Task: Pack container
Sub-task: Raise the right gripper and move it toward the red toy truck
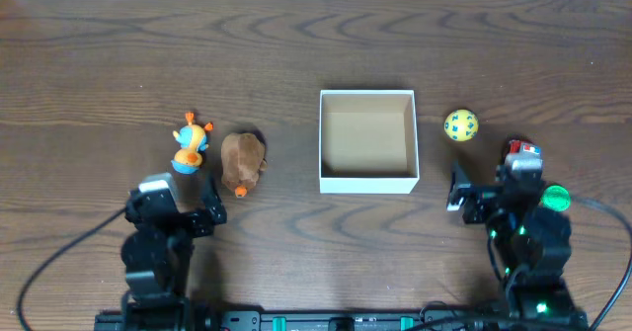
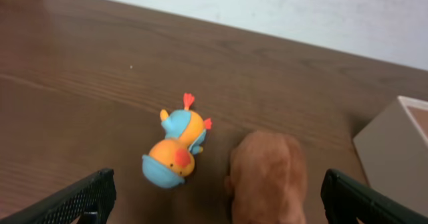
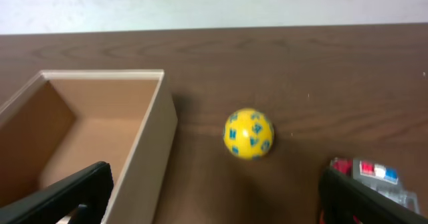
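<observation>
Centre stage on the dark brown wooden table (image 1: 316, 35) goes to the small square open-topped cardboard box (image 1: 365, 179), white on the outside, with its plain brown inside open to the overhead camera. It sits upright, squarely between the two arms and a little farther out than both.

Over on the left, two toys lie side by side, just apart: an orange-and-blue plastic duck-like toy with red tips (image 1: 191, 143), and to its right a brown furry plush toy (image 1: 242, 161). The plush is the one nearer the box, though a strip of bare table separates them.

The left gripper (image 2: 217, 177) waits on the near side of that pair, and its black fingers (image 2: 87, 197) are spread wide at the two bottom corners of the wrist view, gripping nothing. The plush lies right ahead of the gap and the duck toy ahead and to the left.

To the right, a yellow ball with blue markings (image 1: 460, 124) rests near the box's right wall, not touching it. Nearer and farther right lies a small red, white and clear plastic piece (image 1: 523, 153), and a small green round object (image 1: 556, 198) shows beside the right arm.

The right gripper (image 3: 214, 174) has its fingers (image 3: 361, 197) wide apart too, nothing between them, with the ball straight ahead and the box wall to the left.
</observation>
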Robot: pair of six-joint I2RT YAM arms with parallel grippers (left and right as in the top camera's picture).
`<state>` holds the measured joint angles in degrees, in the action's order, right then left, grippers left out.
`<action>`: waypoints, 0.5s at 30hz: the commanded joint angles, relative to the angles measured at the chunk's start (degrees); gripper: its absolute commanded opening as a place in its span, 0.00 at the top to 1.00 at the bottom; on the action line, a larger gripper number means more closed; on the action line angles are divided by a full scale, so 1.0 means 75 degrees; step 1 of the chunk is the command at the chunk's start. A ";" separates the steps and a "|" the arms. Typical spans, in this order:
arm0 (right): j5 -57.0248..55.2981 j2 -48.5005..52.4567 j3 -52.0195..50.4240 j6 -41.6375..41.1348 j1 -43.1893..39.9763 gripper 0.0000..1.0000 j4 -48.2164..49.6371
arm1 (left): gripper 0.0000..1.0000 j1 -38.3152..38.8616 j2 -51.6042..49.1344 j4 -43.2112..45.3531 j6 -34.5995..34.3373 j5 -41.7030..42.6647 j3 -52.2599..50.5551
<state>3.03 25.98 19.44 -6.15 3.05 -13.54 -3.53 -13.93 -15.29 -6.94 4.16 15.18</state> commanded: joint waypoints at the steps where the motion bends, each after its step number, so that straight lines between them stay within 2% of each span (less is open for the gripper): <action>1: 0.0055 0.1233 0.1306 -0.0017 -0.0047 0.01 -0.0565 | 0.02 -0.0006 -0.1160 -0.0533 -0.0093 0.0047 0.1411; 5: 0.0064 0.2699 0.2897 0.0146 -0.0047 0.01 -0.1888 | 0.02 -0.0006 -0.2675 -0.1897 -0.0102 0.0047 0.3022; 11: 0.0058 0.4934 0.5321 0.0181 -0.0047 0.01 -0.4616 | 0.02 -0.0006 -0.4750 -0.4584 -0.0318 0.0050 0.5415; 15: 0.0542 0.6047 0.6330 0.0667 -0.0041 0.01 -0.5531 | 0.02 -0.0006 -0.5534 -0.5453 -0.0318 0.0050 0.6234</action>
<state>3.84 67.51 62.70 -3.99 2.96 -53.56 -3.55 -52.93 -54.22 -8.80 4.32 58.26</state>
